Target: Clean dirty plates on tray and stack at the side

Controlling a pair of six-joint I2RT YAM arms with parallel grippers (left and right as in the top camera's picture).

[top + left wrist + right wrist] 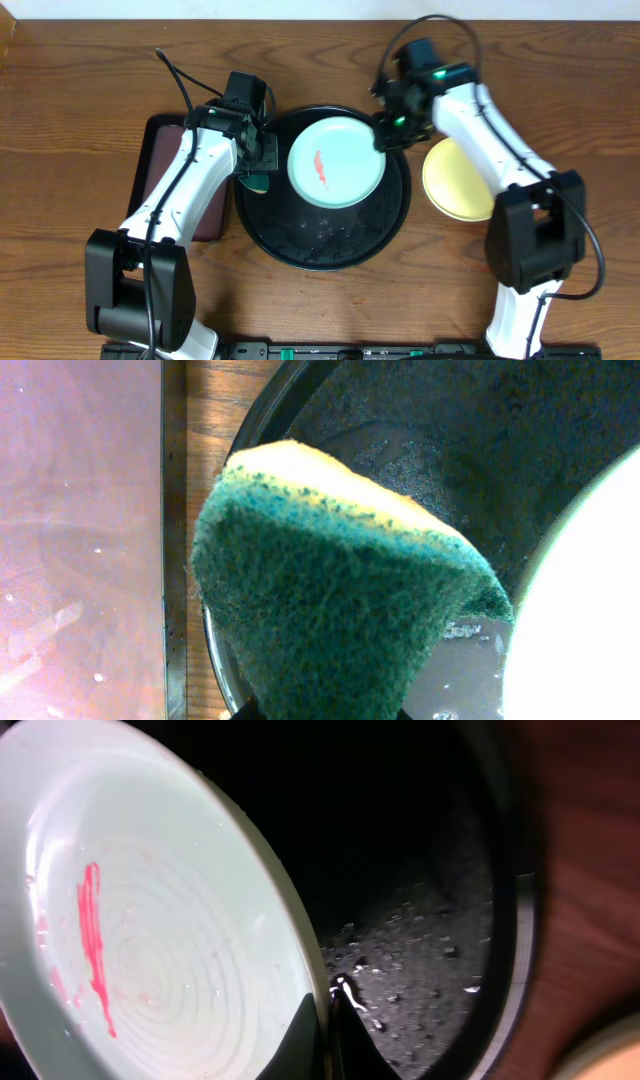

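Wooden table (80, 80) holds tray (300, 262); right claw (328, 1042) pinches rim of mint plate (345, 155).

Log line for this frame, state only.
left hand: shut on sponge, tray left rim | right hand: shut on smeared mint plate rim, over tray | yellow plate: table, right of tray

- No word, label, brand name or number can be read in any of the three views.
- Left wrist view, lower right of the frame: a few pale marks (462, 630) lie on the wet black floor of the tray (420, 440). They are too blurred to tell whether they are lettering or only glints of water.
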